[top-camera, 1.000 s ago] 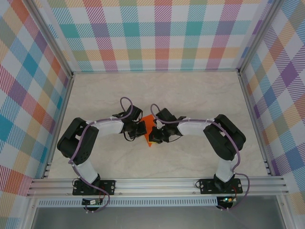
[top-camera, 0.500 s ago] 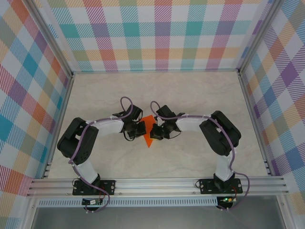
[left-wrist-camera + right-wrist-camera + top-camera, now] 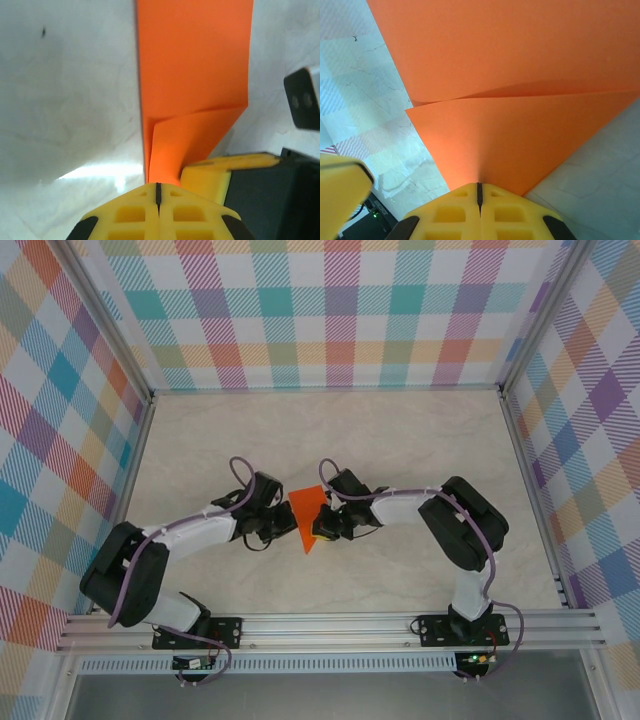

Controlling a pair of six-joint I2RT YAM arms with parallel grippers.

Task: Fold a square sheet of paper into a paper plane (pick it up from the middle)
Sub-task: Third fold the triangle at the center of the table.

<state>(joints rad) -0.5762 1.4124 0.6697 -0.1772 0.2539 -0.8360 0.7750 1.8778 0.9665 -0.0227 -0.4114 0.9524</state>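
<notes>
Change: left arm's elbow swung down toward the near left corner of the tabletop (image 3: pixel 420 440); more orange paper (image 3: pixel 305 510) exposed than before.
Left gripper (image 3: pixel 287 527): jaws fully closed, holding nothing, just above the paper's left edge.
Right gripper (image 3: pixel 317 528): jaws fully closed, clamped on the paper's right side.
Paper location: mid-tabletop, between both grippers, folded in layers, narrow point toward the near edge.

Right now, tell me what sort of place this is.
Probably a robot lab test cell: plaid walls box in a marble-look table, and a left arm and right arm, bolted to a metal rail, work on an orange paper.
</notes>
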